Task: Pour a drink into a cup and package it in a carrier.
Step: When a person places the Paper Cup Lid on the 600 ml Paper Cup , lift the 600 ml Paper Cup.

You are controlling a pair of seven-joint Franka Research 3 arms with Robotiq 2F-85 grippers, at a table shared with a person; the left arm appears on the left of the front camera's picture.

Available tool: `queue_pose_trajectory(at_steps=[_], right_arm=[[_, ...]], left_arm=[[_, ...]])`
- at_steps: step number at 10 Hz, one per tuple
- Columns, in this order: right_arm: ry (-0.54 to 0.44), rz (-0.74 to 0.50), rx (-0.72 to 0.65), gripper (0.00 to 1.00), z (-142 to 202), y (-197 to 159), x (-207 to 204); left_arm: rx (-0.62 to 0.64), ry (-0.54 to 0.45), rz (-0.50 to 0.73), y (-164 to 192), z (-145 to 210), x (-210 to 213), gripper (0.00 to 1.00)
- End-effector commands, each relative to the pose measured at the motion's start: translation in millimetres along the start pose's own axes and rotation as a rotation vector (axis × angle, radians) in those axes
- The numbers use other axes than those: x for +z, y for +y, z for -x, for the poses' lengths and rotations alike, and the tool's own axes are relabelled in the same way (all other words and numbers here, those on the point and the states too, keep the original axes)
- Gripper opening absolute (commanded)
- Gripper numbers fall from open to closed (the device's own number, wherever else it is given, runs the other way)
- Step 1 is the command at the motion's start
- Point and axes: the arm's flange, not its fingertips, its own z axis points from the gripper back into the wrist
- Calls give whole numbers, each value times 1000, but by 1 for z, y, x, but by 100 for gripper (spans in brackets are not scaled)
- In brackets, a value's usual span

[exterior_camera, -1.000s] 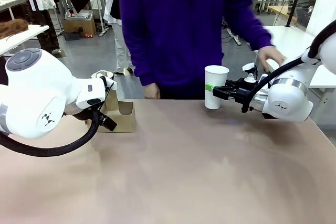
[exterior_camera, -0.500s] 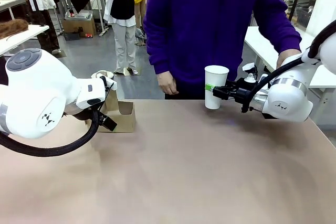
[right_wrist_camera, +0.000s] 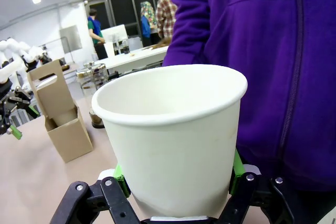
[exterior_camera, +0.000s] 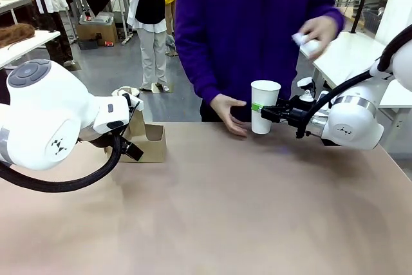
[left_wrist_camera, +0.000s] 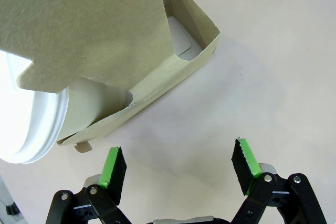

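Note:
A tall white paper cup (exterior_camera: pixel 264 106), open-topped, stands upright at the table's far edge with my right gripper (exterior_camera: pixel 265 111) shut around its lower half. In the right wrist view the cup (right_wrist_camera: pixel 173 135) sits between the green pads (right_wrist_camera: pixel 121 178). The brown cardboard carrier (exterior_camera: pixel 152 143) is at the far left, and my left gripper (left_wrist_camera: pixel 179 163) hangs open just short of it, holding nothing. A white lidded cup (left_wrist_camera: pixel 31 129) sits in one slot of the carrier (left_wrist_camera: pixel 105 30). Dark drink (right_wrist_camera: pixel 96 118) shows in a glass jug behind the carrier (right_wrist_camera: pixel 60 121).
A person in a purple top stands at the far edge. One hand (exterior_camera: pixel 230 113) rests just left of the held cup. The other hand (exterior_camera: pixel 313 35) is raised, holding something small and white. The near tabletop (exterior_camera: pixel 212 210) is bare.
The person's hand has come down beside the cup, and the other hand has risen holding something white. Neither arm nor the cup has moved.

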Motion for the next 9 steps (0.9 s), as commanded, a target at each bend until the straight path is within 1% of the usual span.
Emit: queue_pose_trajectory(at_steps=[1,9], right_arm=[[-11,3,-7,80,-3,2,-2],[-11,3,-7,80,-3,2,-2]], left_arm=[[0,-1,1,0,0,0,100],[0,-1,1,0,0,0,100]])
